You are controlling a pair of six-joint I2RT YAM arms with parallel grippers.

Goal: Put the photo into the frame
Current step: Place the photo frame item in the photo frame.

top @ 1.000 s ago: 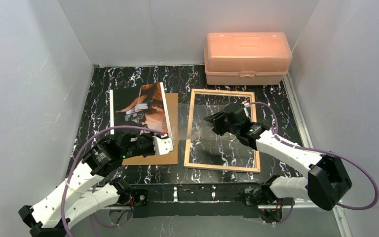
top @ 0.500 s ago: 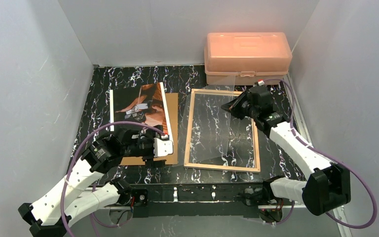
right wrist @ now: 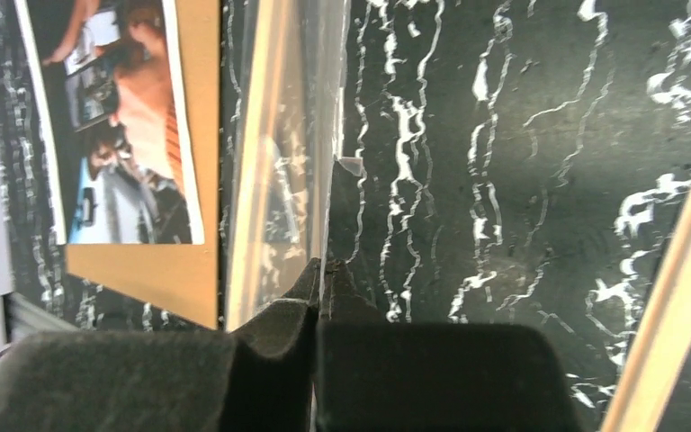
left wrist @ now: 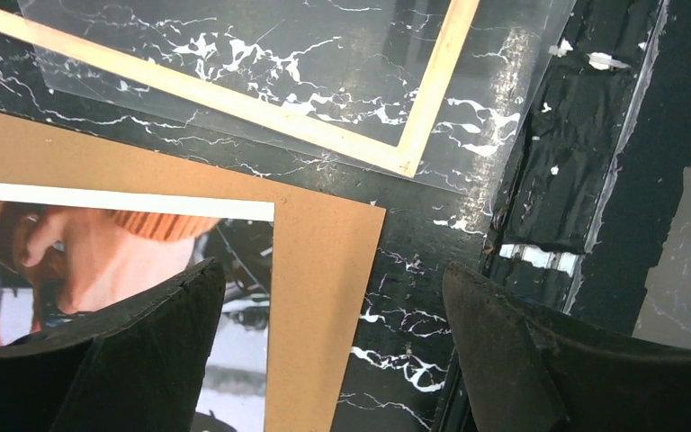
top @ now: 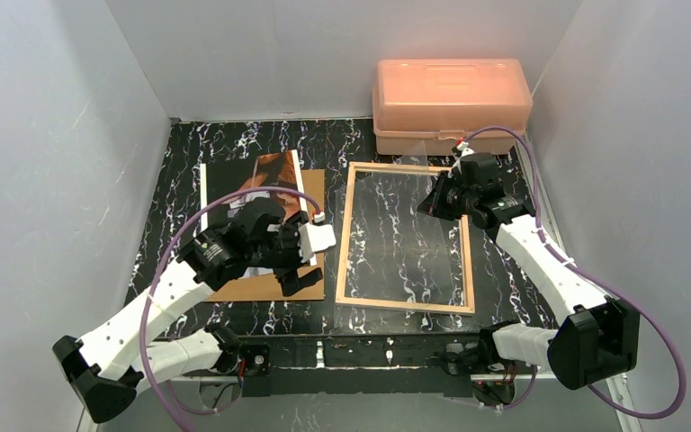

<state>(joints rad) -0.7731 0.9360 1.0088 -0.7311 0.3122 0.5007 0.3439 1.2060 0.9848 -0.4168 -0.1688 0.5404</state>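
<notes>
We find the photo lying on the backing board on the table's left half. Just right of the board the frame lies flat, with the clear pane over it (the right gripper pinches that pane near its far right). Behind the frame stands a box.

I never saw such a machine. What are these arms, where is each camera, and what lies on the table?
These are two robot arms with two-finger grippers. One camera looks down from above; one sits on each wrist. On the black table lie a wooden frame, a photo on a brown backing board, and an orange plastic box. The left gripper hangs open above that board, empty. The right gripper is shut on the edge of a clear pane over the frame.
</notes>
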